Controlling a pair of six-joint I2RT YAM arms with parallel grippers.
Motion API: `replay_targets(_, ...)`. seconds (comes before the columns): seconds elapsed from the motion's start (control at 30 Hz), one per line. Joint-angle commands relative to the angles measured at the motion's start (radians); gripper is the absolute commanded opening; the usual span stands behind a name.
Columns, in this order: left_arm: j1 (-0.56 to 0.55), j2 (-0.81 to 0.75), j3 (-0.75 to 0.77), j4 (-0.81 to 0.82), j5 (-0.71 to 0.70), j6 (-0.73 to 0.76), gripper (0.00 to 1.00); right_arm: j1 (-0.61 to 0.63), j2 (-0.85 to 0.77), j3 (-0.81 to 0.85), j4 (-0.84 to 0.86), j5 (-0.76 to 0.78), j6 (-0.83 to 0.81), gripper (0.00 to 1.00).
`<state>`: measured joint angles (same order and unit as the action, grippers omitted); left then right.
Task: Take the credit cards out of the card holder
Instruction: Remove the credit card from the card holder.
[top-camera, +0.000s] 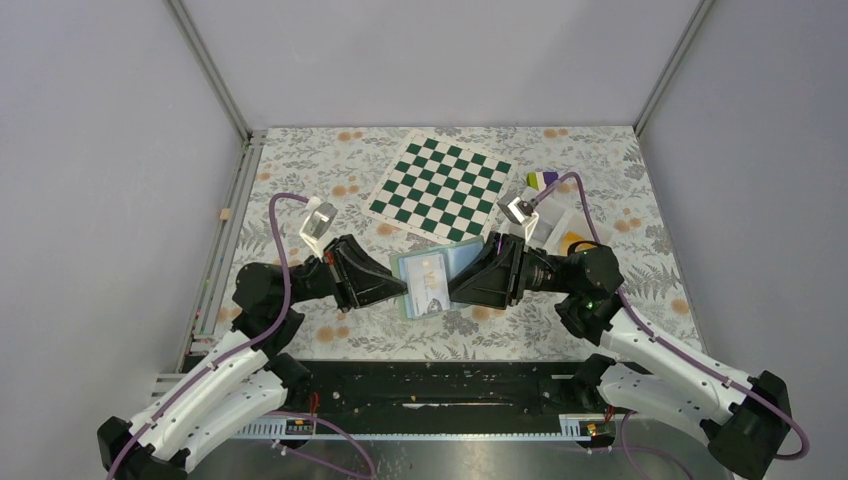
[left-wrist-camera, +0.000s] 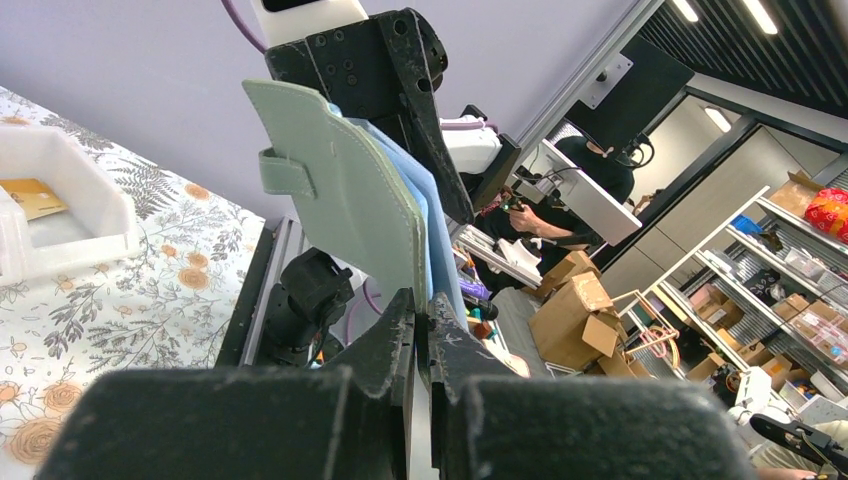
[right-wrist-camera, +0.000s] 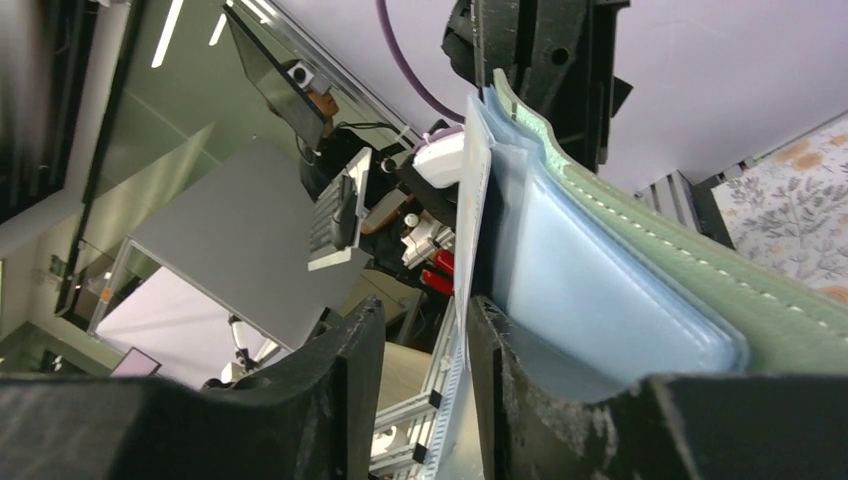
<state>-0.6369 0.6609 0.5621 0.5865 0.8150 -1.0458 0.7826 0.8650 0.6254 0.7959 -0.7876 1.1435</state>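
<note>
The card holder (top-camera: 462, 256) is held up off the worktop (top-camera: 300, 180), opened out between the two sets of jaws. The left jaws are clamped tight on its teal-green cover edge, and the holder rises just beyond their tips. The right jaws stand parted astride a thin pale card (right-wrist-camera: 470, 200) at the holder's opposite edge. The card seems to touch only one finger, though the view is cramped. An orange card (top-camera: 573, 241) lies in the white tray (top-camera: 556, 222) behind the right jaws.

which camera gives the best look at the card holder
Top external: the card holder is seen open, both halves, a pale card inside. Left wrist gives only its teal outside and strap; right wrist, its blue pockets edge-on.
</note>
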Motion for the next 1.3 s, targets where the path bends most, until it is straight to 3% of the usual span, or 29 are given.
replay_targets(0.0,0.000,-0.007,0.015,0.023,-0.014,0.019,0.00,0.000,0.013,0.000,0.178,-0.015,0.082,0.41)
replay_targets(0.17,-0.001,-0.018,0.011,0.011,-0.022,0.022,0.00,0.000,0.032,-0.003,0.196,-0.004,0.105,0.30)
replay_targets(0.3,-0.001,-0.024,0.009,0.009,-0.022,0.026,0.00,0.000,0.012,0.007,0.095,0.023,0.051,0.23)
replay_targets(0.43,0.000,-0.026,0.003,0.003,-0.020,0.034,0.00,0.000,-0.029,0.009,0.003,0.050,0.001,0.00)
replay_targets(0.73,0.000,-0.004,-0.009,0.095,0.013,-0.010,0.00,-0.024,-0.209,0.018,-0.335,0.072,-0.185,0.00)
replay_targets(1.0,0.001,0.011,-0.047,0.306,0.006,-0.147,0.00,-0.066,-0.256,0.082,-0.518,0.013,-0.270,0.00)
replay_targets(1.07,0.001,-0.012,-0.047,0.252,0.000,-0.098,0.00,-0.074,-0.273,0.132,-0.647,0.048,-0.334,0.00)
replay_targets(1.2,0.000,-0.081,0.005,-0.103,-0.061,0.126,0.00,-0.088,-0.309,0.238,-0.881,0.118,-0.457,0.00)
replay_targets(1.27,0.001,-0.111,0.014,-0.179,-0.101,0.177,0.00,-0.089,-0.321,0.279,-0.939,0.139,-0.500,0.00)
